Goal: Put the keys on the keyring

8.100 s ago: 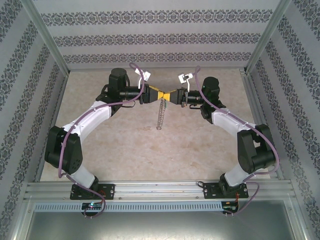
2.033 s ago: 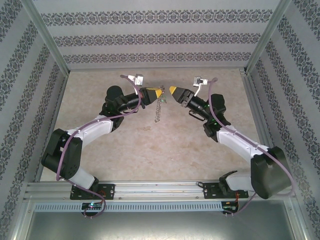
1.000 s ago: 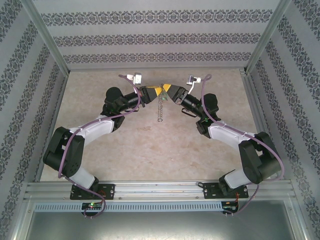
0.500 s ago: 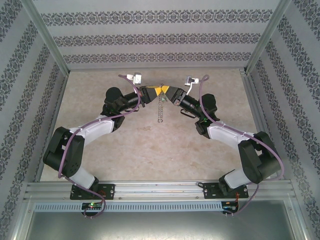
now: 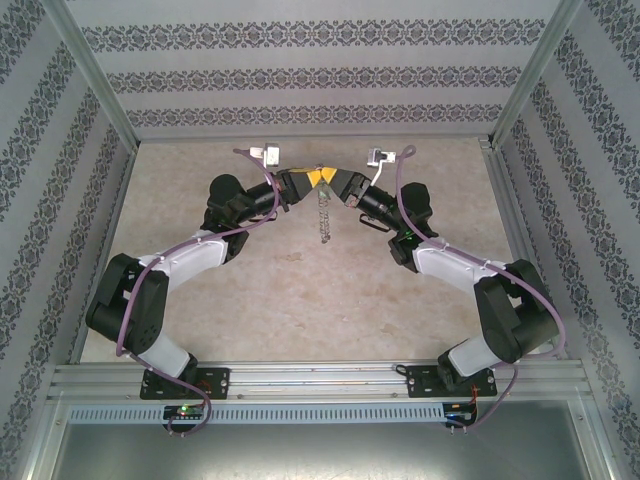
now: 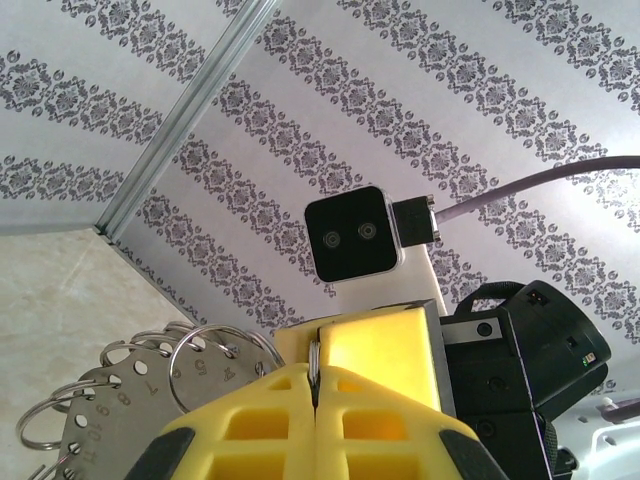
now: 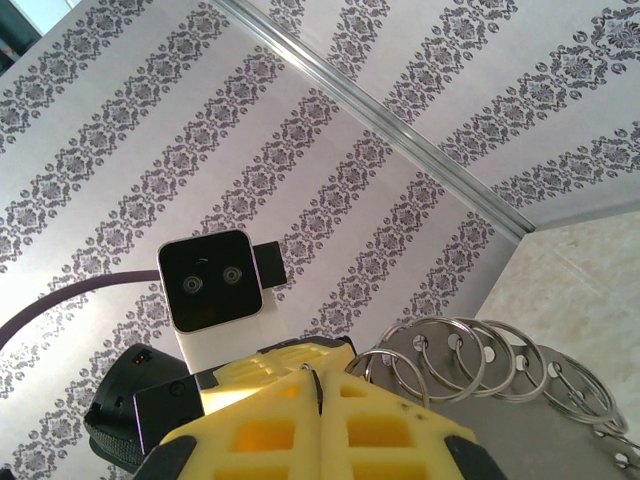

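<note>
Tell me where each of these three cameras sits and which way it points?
Top external: fixed above and behind the arms, looking down at the table; both whole arms show, left gripper and right gripper meeting tip to tip, keyring hanging from them.
Left wrist: on the left wrist, looking along its shut yellow fingers at the right arm's camera and the patterned wall.
Right wrist: on the right wrist, looking along its own fingers at the left arm's camera.
Shared: both wrist views catch the keyring's metal rings beside the fingertips.
</note>
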You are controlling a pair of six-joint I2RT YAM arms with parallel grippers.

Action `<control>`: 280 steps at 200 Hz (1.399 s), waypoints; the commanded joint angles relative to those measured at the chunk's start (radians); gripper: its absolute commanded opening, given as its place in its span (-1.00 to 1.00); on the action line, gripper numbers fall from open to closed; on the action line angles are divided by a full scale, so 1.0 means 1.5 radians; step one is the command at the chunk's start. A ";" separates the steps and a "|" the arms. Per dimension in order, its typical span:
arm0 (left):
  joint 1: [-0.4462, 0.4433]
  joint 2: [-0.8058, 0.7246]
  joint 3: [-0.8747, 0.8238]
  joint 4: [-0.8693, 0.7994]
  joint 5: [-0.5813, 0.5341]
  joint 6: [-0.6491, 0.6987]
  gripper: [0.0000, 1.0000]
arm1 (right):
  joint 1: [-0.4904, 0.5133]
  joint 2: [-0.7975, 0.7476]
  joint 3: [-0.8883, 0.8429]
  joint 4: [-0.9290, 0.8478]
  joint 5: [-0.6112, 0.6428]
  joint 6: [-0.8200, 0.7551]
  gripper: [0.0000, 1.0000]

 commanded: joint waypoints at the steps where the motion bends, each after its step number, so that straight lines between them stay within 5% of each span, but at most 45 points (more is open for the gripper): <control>1: -0.012 0.005 0.003 0.022 0.024 0.006 -1.00 | 0.019 -0.006 0.026 0.006 -0.056 -0.023 -1.00; 86: 0.028 -0.045 0.054 -0.171 0.055 0.100 -0.40 | -0.053 -0.038 0.042 -0.099 -0.149 -0.081 -1.00; 191: 0.052 -0.010 0.179 -0.388 0.180 0.177 -0.30 | -0.104 -0.023 0.097 -0.222 -0.306 -0.186 -1.00; 280: 0.048 0.038 0.165 -0.262 0.233 0.068 -0.31 | -0.111 -0.004 0.093 -0.180 -0.303 -0.161 -1.00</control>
